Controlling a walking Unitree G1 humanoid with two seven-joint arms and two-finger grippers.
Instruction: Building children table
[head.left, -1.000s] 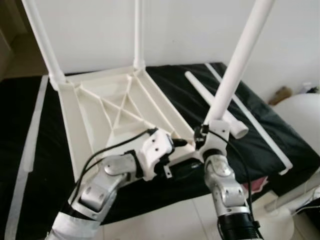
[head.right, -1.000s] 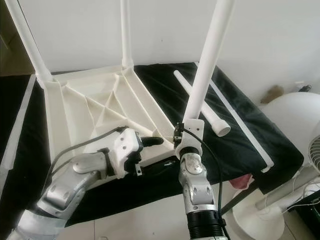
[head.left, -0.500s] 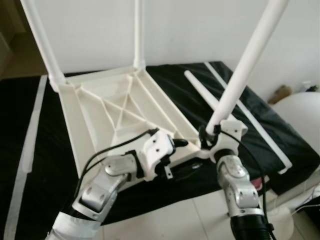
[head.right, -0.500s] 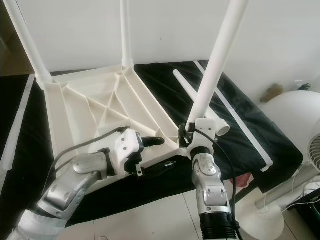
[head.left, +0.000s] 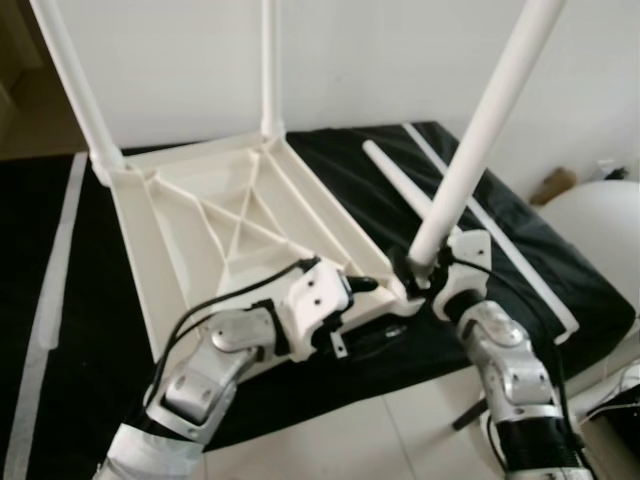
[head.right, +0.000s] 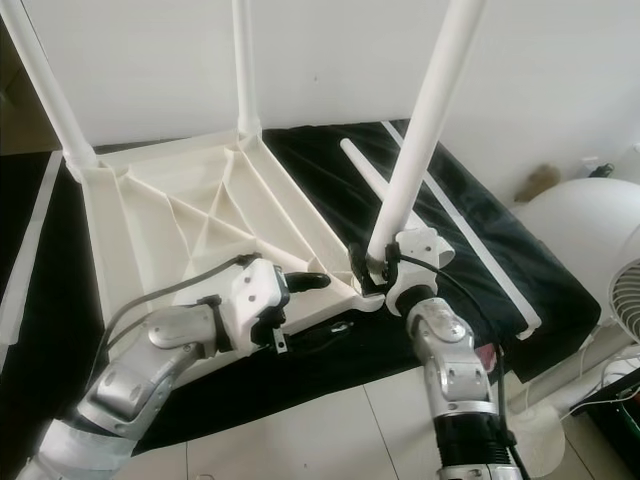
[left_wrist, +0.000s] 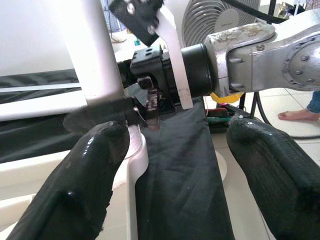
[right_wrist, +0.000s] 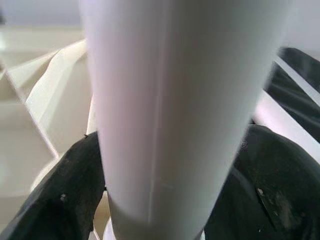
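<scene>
The white plastic tabletop (head.left: 230, 220) lies upside down on a black cloth. Two white legs (head.left: 75, 90) (head.left: 268, 60) stand in its far corners. My right gripper (head.left: 425, 272) is shut on a third leg (head.left: 480, 130). It holds the leg nearly upright and leaning right, with the lower end at the tabletop's near right corner. The right wrist view has that leg (right_wrist: 170, 100) between the black fingers (right_wrist: 65, 200). My left gripper (head.left: 365, 290) is open at the same corner, one finger (left_wrist: 90, 165) over the rim. A fourth leg (head.left: 400, 185) lies loose on the cloth.
A long white strip (head.left: 500, 240) lies along the cloth's right side and another (head.left: 45, 310) on the left. A white fan (head.right: 625, 300) stands on the tiled floor to the right. A person's foot (left_wrist: 295, 114) is on the floor beyond. A white wall is behind.
My right gripper has turned and risen slightly, keeping the leg's lower end at the near right corner. The left gripper has stayed put.
</scene>
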